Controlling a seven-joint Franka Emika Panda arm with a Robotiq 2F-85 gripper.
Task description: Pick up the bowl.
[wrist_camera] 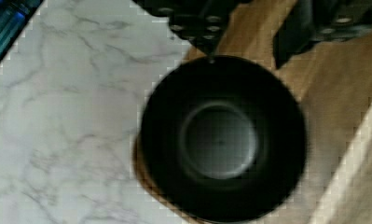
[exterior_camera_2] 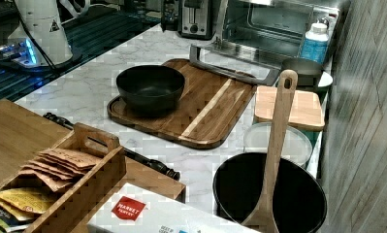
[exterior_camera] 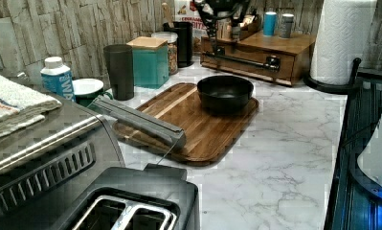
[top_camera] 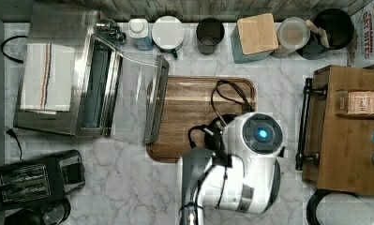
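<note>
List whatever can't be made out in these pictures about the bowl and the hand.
- Bowl: in the top view the arm covers nearly all of it.
- Hand: in the wrist view the picture's edge cuts it off; its height above the bowl's rim is not readable.
- Hand in the left view: the upper edge crops it.
- Black pot: the right view's lower edge cuts it off.

A kitchen set up for robot work: a marble-patterned table (top_camera: 128, 187) carries a toaster oven (top_camera: 67, 79) with its glass door dropped open, a slot toaster (top_camera: 30, 180), a wooden cutting board (exterior_camera_2: 201, 104), canisters along the back edge, a utensil pot (exterior_camera_2: 268, 199) and a paper-towel roll (exterior_camera: 344, 40), against a plank-clad wall (exterior_camera: 30, 33).
</note>
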